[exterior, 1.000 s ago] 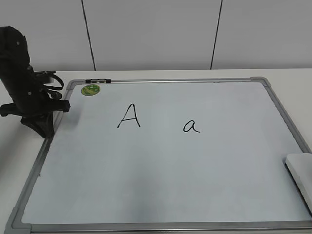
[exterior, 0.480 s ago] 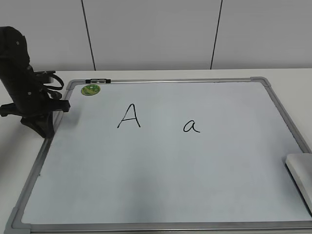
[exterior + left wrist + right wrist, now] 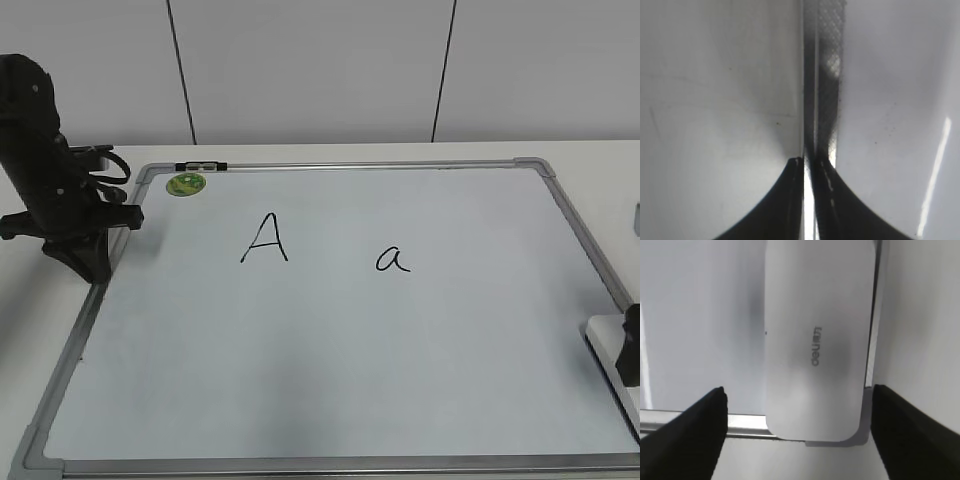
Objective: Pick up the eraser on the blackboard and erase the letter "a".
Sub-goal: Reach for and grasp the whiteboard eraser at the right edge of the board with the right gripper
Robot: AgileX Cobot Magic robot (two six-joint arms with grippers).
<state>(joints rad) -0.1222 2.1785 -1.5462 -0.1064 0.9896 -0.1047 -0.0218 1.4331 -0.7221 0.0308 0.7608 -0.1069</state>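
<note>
The counter (image 3: 90, 400) was plain white and ran up to a pale panelled wall at the far side. Directly on it lay the blackboard (image 3: 330, 466), a large white board in a silver-grey frame with grey rounded corners, covering most of the surface from near to far. Bare counter showed as a strip along the left of the board, a narrow band beyond its far edge, and a patch at the far right corner.
</note>
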